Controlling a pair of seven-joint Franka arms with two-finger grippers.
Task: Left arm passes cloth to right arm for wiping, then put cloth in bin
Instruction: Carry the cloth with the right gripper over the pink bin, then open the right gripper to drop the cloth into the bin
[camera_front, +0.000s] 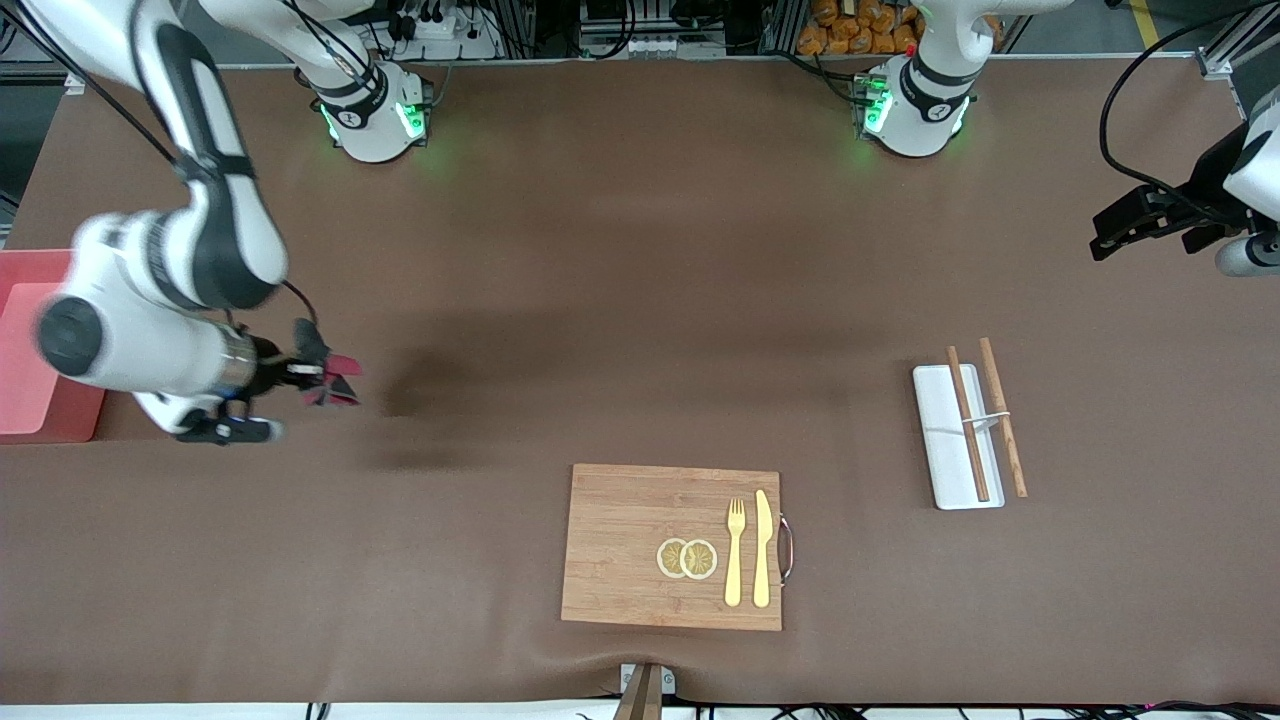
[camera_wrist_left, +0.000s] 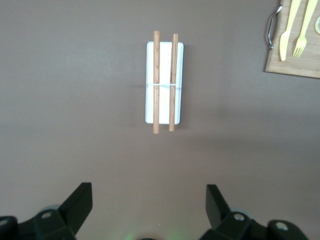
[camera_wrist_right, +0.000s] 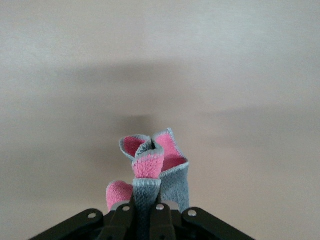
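front view: bin (camera_front: 30, 340) half hidden

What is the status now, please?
Right gripper shut on cloth, in the air beside bin. Left gripper open, waiting. Nothing in the way.

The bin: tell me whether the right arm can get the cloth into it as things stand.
Probably yes. The right gripper is shut on the cloth well above the table, close beside the bin at its own end. Nothing lies between them, and the left gripper waits open, well away.
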